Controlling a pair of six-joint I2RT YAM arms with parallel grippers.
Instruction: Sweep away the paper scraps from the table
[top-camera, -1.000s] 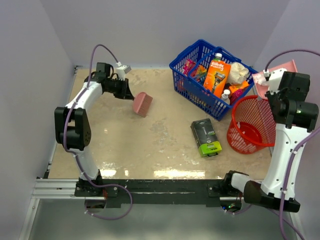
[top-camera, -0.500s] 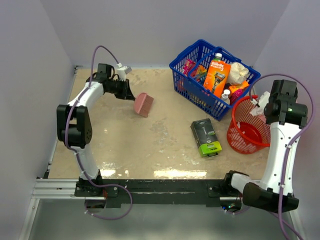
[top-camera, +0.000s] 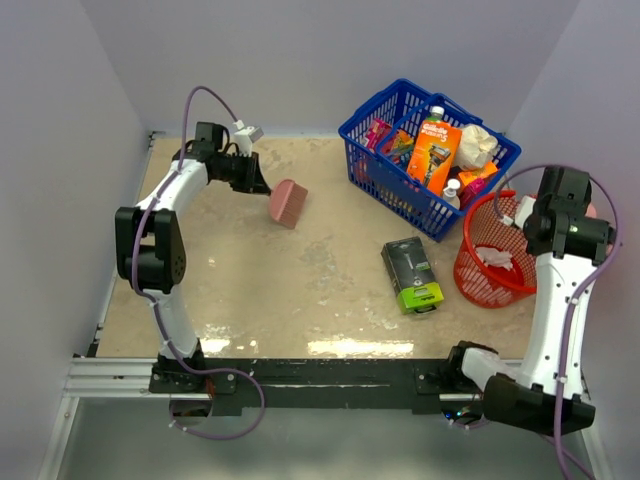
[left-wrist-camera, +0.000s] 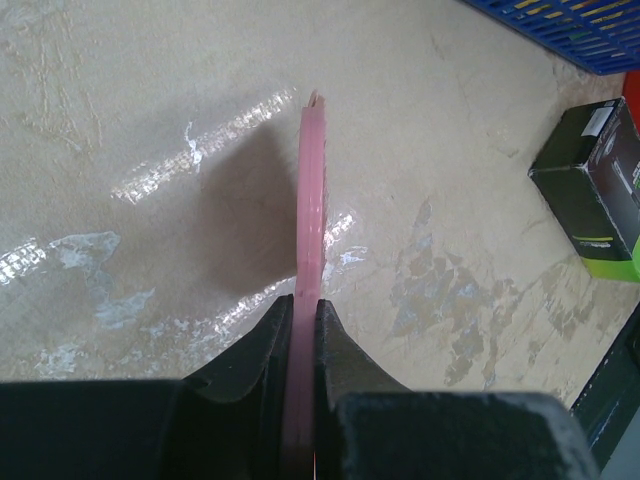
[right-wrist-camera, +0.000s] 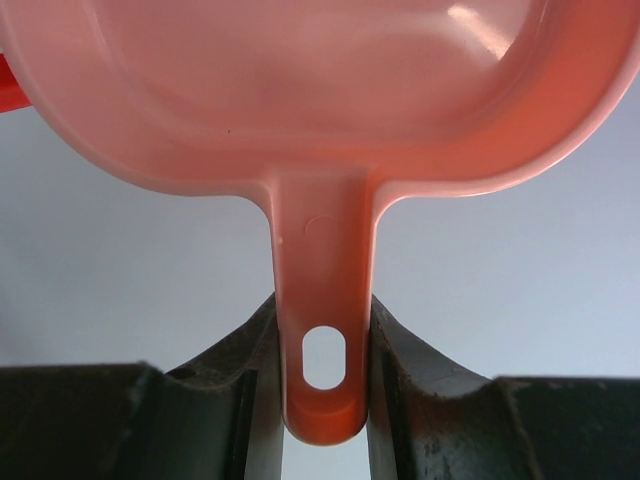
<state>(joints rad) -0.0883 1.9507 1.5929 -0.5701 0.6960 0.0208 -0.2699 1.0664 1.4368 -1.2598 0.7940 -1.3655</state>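
Gripping the pink dustpan (right-wrist-camera: 300, 80) by its handle w/ the right tool (right-wrist-camera: 322, 305), jaws narrow and clamped on the stem just by the hang-hole. Holding it up close beside the red bin (top-camera: 470, 270); exact tilt over the rim hard to tell. Pinching the pink brush (left-wrist-camera: 312, 200) edge-on in the left tool (left-wrist-camera: 301, 305), jaws likewise closed on it, well left of the red bin and just above the bench (top-camera: 250, 290). Spotting white paper scraps (top-camera: 497, 262) inside the red bin, low down. Making out none on the bench left of the bin, though small bits could hide in the mottle. Judging the scraps v. light, soft, crumpled: prone to drift or cling, poor to pinch, better pushed w/ brush into pan than picked. Judging the pan stiff, light, smooth plastic, prob. apt to swivel, so best held on the handle close to the pan body.
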